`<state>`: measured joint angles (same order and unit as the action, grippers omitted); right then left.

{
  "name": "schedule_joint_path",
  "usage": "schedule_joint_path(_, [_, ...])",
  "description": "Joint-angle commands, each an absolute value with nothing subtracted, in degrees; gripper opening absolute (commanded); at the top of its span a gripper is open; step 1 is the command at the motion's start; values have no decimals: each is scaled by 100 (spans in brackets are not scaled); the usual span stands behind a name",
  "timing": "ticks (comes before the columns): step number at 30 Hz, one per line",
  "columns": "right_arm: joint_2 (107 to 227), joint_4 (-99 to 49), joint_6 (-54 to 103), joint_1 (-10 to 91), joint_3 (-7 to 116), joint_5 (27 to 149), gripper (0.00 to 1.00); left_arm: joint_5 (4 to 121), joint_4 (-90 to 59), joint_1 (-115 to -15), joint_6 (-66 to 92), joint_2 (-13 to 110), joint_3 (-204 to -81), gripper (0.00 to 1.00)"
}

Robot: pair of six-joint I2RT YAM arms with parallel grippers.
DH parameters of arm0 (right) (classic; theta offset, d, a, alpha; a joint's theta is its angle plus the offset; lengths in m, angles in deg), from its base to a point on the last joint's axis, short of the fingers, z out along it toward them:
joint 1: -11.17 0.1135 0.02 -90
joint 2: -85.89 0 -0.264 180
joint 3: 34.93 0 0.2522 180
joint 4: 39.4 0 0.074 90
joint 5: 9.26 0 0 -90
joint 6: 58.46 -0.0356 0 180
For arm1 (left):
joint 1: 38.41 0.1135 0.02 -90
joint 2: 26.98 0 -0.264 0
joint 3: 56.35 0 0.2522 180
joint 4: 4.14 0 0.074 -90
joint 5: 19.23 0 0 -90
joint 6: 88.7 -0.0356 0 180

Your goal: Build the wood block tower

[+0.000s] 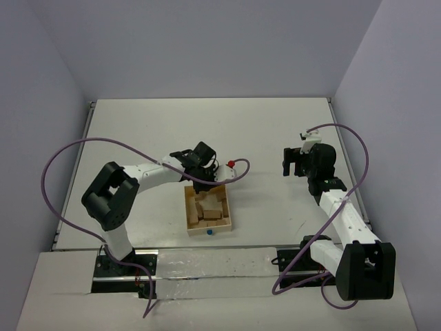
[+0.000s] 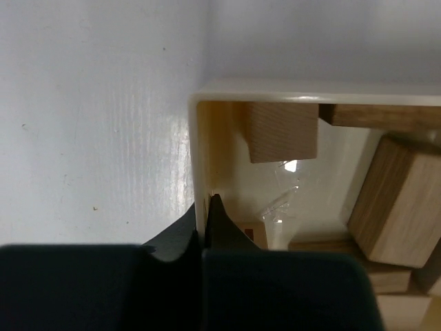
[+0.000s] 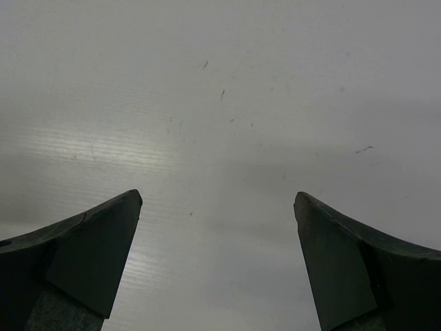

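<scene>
Several wood blocks lie loose in a pale shallow tray, piled in a jumble with some resting on others. In the left wrist view, a short block sits in a corner of the tray against its end wall. A long block lies flat along that same wall, just beside it. A big block is tilted toward the middle of the tray, and more blocks lie partly hidden under it at the picture's edge. The tray floor between the short block and the big block is bare and glossy.

The left hand is at the far edge of the tray. It is pressed together beside the tray's side wall, with nothing between its fingers. It grips no block.

A small blue object sits at the tray's near edge, and a small red knob on the left arm's wrist shows just past the tray's far right corner. The tray rests on the white worktop.

The right hand is well off to the right of the tray, spread wide over bare worktop with nothing between its fingers.
</scene>
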<state>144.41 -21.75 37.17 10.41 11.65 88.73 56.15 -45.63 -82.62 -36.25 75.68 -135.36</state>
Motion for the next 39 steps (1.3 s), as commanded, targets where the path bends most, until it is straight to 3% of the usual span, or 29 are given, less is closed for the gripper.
schedule_joint_path(1, [14408, -2238, 3735, 1011, 1469, 8821, 100, 5851, -3671, -8288, -3301, 7252, -13257, 0])
schedule_joint_path(10, [14383, -2247, 3708, 1011, 1469, 8786, 100, 7080, -2431, -8207, -1456, 6497, -12916, 0])
schedule_joint_path(17, [14399, -2247, 3704, 1011, 1473, 8759, 100, 9746, -1384, -8196, -1049, 6176, -12725, 0])
schedule_joint_path(23, [14361, -2257, 3691, 1011, 1469, 8769, 100, 11319, -338, -8191, -2439, 6024, -12551, 0])
schedule_joint_path(29, [14299, -2265, 3673, 1011, 1469, 8798, 100, 12426, 2111, -8204, -4345, 5819, -11827, 0])
schedule_joint_path(39, [14242, -2256, 3647, 1011, 1462, 8821, 100, 12373, 7239, -8671, -8415, 6806, -10729, 0])
